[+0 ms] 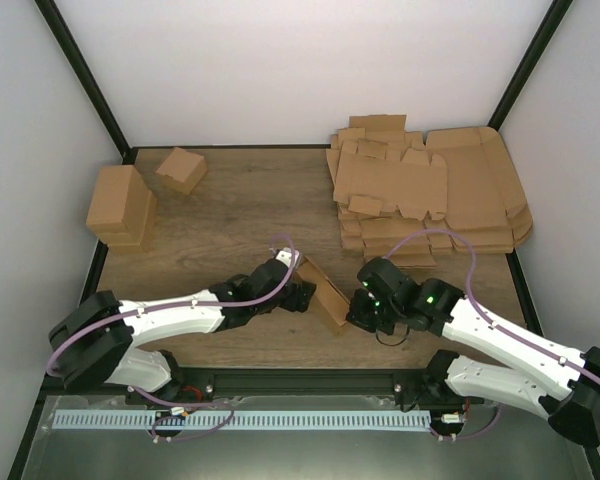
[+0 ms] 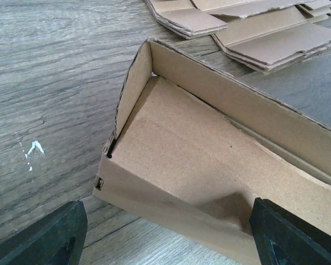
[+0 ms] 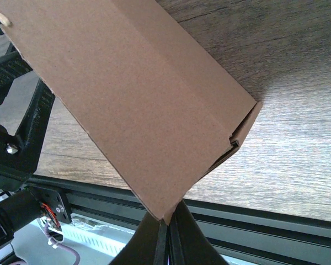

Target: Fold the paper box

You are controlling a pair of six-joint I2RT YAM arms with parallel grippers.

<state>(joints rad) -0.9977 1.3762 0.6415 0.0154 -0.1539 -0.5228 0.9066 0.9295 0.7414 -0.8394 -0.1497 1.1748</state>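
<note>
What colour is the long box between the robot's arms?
Plain brown cardboard with no print. The paper box shows best in the left wrist view.

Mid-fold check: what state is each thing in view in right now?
Box: part folded, walls up, top open.
Left end effector: open, fingers either side of the box.
Right end effector: shut on the box's edge.
Sheet stack: flat, unfolded.
Far-left boxes: folded shut.
</note>
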